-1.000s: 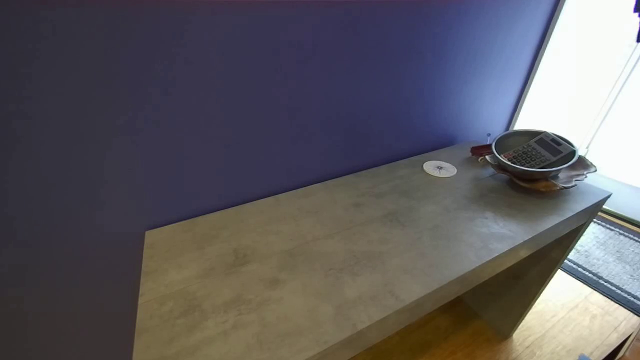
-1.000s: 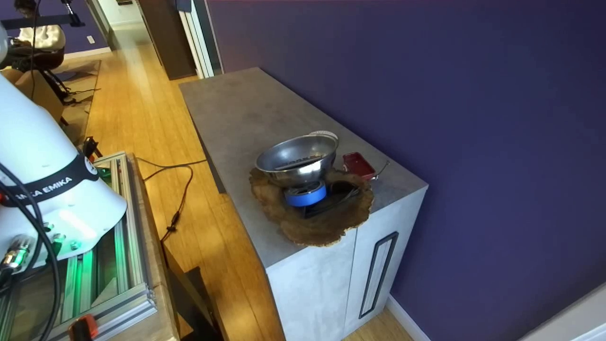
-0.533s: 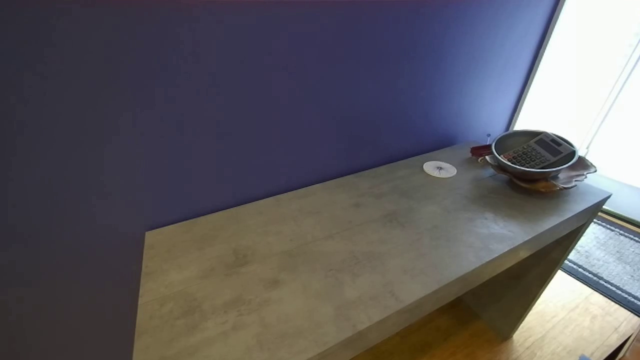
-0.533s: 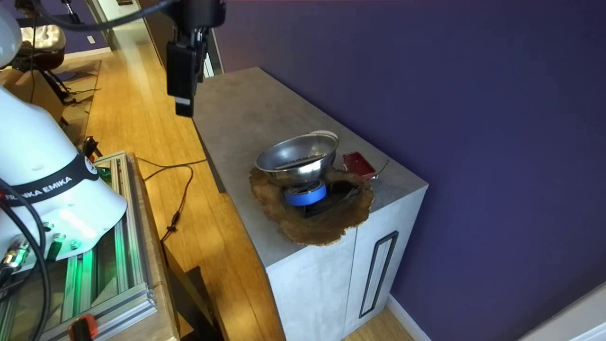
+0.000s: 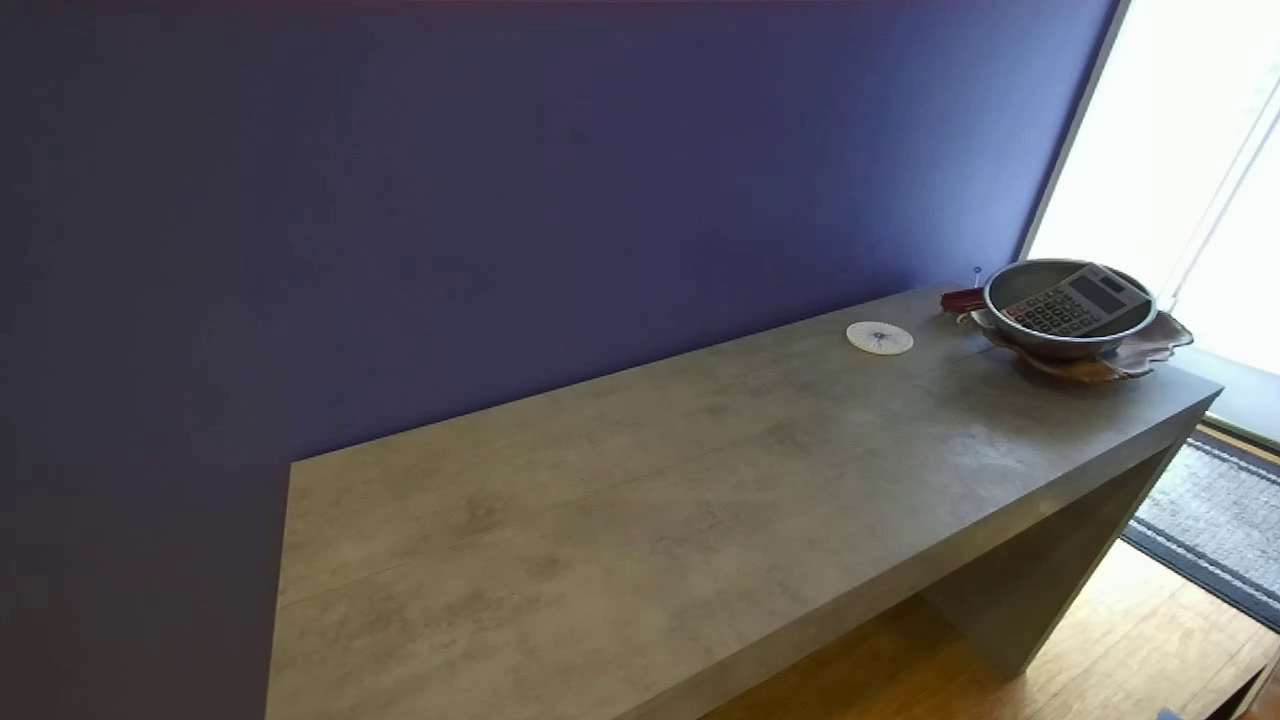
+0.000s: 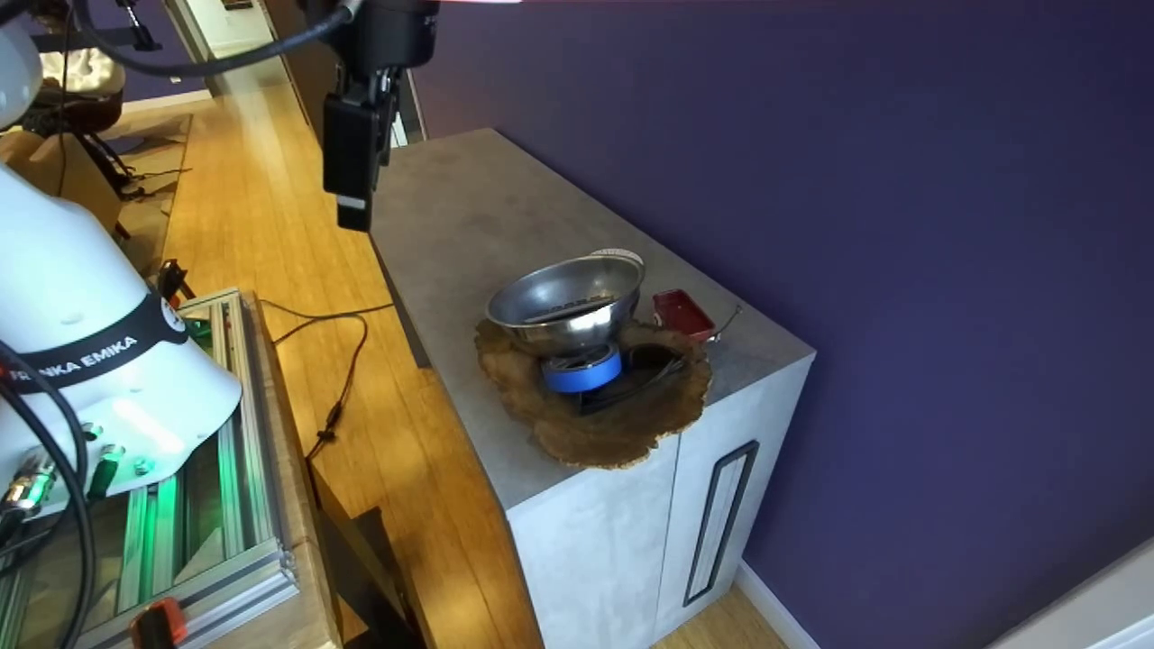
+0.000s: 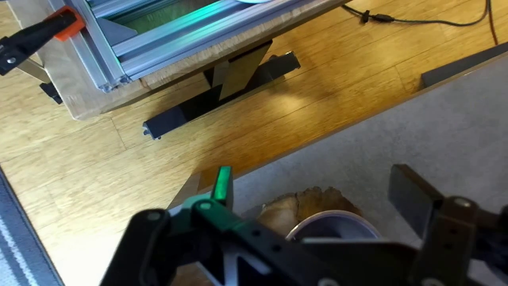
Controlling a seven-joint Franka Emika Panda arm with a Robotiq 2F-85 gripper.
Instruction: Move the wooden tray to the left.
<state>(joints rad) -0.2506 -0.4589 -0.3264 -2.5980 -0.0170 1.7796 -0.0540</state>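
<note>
The wooden tray [image 6: 613, 434] sits hollow-side up at the end of the countertop [image 6: 460, 198], partly under the metal bowl [image 6: 577, 337] — long axis unclear. The gripper [image 7: 317, 190] hangs above — 2 jaws wide apart.

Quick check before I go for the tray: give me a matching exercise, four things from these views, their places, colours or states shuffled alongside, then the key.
1. wooden tray
2. calculator
3. white disc
4. end effector

A. flat on the gray counter, apart from the wooden tray
B. open, holding nothing
C. brown, with a ragged edge
D. inside the metal bowl

Right pairs: 1-C, 2-D, 3-A, 4-B
</note>
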